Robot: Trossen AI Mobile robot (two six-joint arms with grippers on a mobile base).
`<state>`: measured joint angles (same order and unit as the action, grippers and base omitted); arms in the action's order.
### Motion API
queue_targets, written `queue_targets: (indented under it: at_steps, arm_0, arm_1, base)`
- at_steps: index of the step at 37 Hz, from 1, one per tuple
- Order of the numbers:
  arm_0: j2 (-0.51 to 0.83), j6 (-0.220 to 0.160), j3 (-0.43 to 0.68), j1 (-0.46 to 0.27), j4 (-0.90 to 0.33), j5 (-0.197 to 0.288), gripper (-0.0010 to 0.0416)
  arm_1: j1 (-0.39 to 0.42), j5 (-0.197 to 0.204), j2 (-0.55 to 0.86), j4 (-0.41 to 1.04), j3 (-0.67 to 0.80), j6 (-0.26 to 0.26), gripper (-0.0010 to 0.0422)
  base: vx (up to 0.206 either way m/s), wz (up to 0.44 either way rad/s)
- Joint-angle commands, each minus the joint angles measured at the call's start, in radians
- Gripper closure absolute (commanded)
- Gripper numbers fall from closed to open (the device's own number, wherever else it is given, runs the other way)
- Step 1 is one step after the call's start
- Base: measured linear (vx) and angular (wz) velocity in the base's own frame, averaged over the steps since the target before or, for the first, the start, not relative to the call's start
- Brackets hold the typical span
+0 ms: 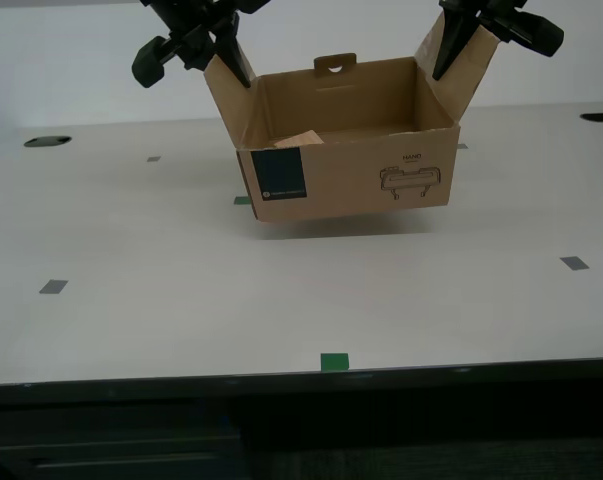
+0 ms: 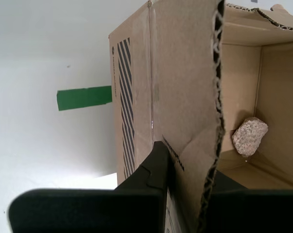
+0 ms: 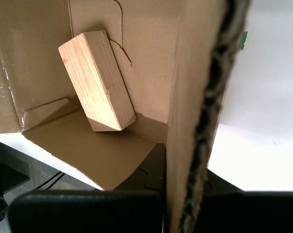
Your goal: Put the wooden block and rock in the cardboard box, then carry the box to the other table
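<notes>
The cardboard box (image 1: 351,170) hangs a little above the white tabletop (image 1: 181,300), with its shadow beneath it. My second gripper (image 1: 237,68) is shut on the raised end flap (image 2: 185,97) at the exterior view's left. My first gripper (image 1: 445,62) is shut on the end flap (image 3: 199,97) at the exterior view's right. Inside the box, the wooden block (image 3: 96,80) leans tilted against a wall, and its tip (image 1: 299,139) shows over the front wall. The rock (image 2: 249,135) lies in a bottom corner of the box. The other table is out of view.
Grey tape squares (image 1: 53,287) (image 1: 574,264) and a green one (image 1: 334,362) mark the tabletop. Another green strip (image 2: 84,98) lies beside the box's end. Two dark holes (image 1: 47,141) (image 1: 600,117) sit near the far edge. A dark cabinet (image 1: 111,440) shows below the near edge.
</notes>
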<state>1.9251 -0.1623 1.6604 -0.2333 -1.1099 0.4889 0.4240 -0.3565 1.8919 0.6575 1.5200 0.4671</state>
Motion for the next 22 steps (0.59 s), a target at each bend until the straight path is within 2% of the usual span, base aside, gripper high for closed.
queue_targets:
  at_steps: [1, 22]
  arm_0:
    - [-0.002, -0.003, 0.001, -0.002, 0.002, 0.018, 0.0406]
    - [-0.002, -0.003, 0.001, -0.002, 0.002, 0.018, 0.0406]
  arm_1:
    - [0.003, -0.019, -0.002, -0.008, 0.002, 0.005, 0.0413]
    - [0.003, -0.020, -0.006, -0.005, 0.003, 0.009, 0.0413]
  base:
    - [-0.064, 0.002]
    - [-0.056, -0.018]
